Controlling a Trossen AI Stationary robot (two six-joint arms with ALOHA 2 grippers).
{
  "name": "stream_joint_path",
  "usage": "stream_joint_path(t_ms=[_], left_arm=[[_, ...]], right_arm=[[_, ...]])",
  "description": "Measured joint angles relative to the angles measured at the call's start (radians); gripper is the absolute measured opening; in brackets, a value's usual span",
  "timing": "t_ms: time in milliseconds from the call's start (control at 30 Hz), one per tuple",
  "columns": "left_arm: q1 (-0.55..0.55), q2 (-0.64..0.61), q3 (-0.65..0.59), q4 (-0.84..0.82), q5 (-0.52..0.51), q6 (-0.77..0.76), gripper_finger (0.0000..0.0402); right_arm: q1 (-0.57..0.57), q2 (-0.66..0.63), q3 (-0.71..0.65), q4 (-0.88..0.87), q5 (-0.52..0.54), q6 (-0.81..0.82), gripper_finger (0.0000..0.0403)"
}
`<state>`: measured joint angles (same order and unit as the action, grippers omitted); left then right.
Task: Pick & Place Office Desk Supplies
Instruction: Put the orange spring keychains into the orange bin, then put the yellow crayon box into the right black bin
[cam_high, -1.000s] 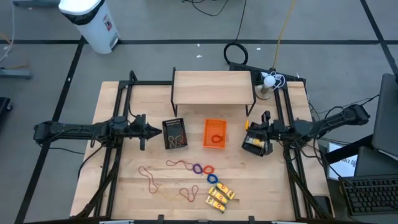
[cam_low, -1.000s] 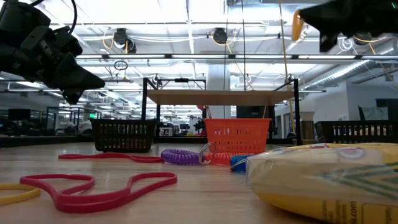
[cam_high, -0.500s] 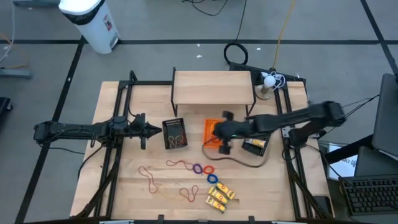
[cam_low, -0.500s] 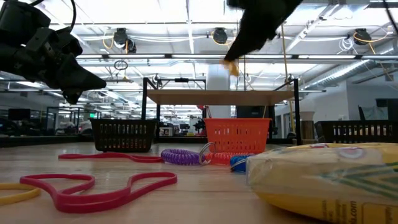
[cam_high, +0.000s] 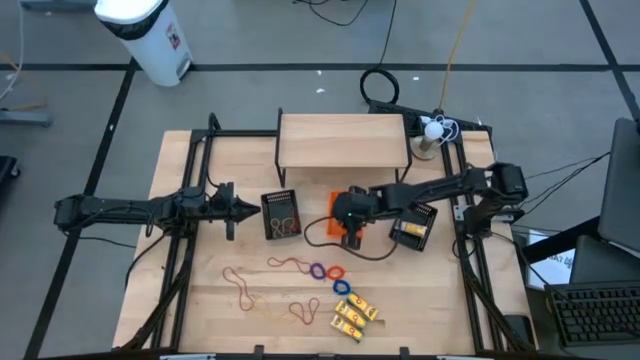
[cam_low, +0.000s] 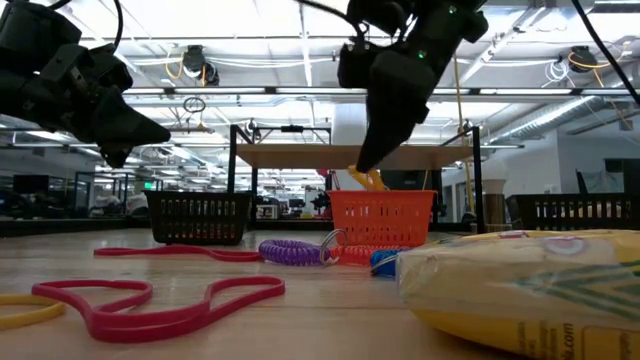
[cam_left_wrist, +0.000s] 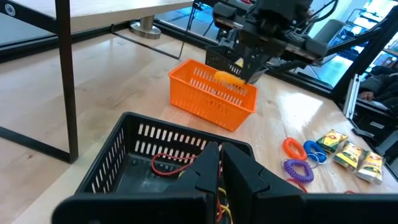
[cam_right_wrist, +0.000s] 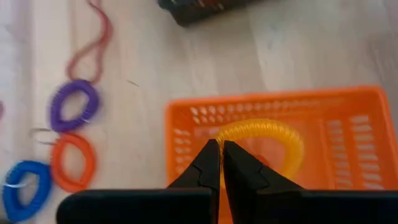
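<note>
While right end effector (cam_right_wrist: 219, 163) grips yellow ring (cam_right_wrist: 264, 135) — orange basket (cam_right_wrist: 186, 112) below.

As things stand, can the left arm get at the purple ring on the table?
Probably yes. The left gripper hovers shut beside the black basket. The purple ring lies in the open on the table, uncovered. The right gripper is busy over the orange basket.

My right gripper (cam_high: 352, 226) hangs over the middle basket (cam_high: 336, 200); another basket (cam_high: 281, 215) sits at its nine o'clock, a third (cam_high: 412, 231) at three, rings (cam_high: 328, 273) at six.
</note>
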<state>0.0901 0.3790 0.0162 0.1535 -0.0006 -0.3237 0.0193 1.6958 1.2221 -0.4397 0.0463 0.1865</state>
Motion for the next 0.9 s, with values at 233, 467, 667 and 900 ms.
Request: stream_joint_path(t_ms=[233, 467, 667, 900], left_arm=[[0.000, 0.000, 0.000, -0.001, 0.003, -0.020, 0.0019], [0.000, 0.000, 0.000, -0.002, 0.004, -0.026, 0.0019], [0.000, 0.000, 0.000, -0.003, 0.039, -0.038, 0.0019], [0.000, 0.000, 0.000, -0.004, 0.055, -0.039, 0.0019]], right_arm=[[-0.002, 0.000, 0.000, -0.005, -0.054, 0.032, 0.0033], [-0.003, -0.088, -0.002, -0.009, 0.028, 0.055, 0.0165], [0.001, -0.331, -0.029, 0.099, 0.027, -0.088, 0.0186], [-0.009, -0.749, -0.348, 0.598, -0.148, -0.203, 0.0019]])
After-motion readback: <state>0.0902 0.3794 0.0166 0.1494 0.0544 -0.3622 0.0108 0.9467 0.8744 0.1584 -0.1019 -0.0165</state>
